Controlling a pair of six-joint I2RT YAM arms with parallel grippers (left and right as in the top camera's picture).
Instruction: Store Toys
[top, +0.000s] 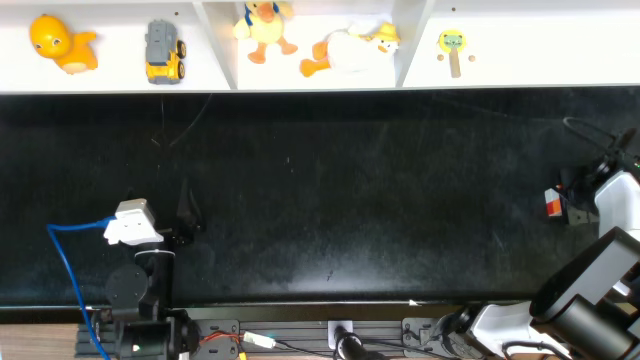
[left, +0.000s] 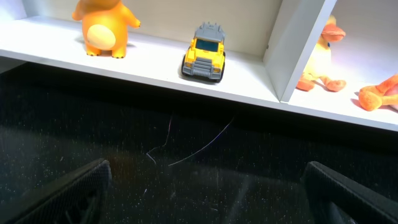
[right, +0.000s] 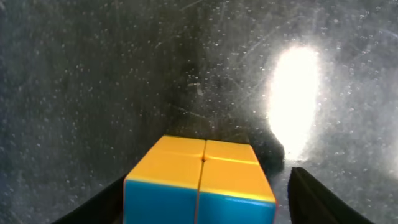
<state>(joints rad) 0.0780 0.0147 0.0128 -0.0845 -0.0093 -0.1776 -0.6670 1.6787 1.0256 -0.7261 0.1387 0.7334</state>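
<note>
while five toys stand on the white shelf, one cube sits between the right gripper's closing fingers low over the table's right edge; the left gripper hangs near its base, jaws wide apart, holding nothing.

You have: scuffed black table | white shelf along its far edge | left bay: orange duck, yellow truck | middle bay: upright plush duck, second plush duck (lying down) | right bay: green rattle
</note>
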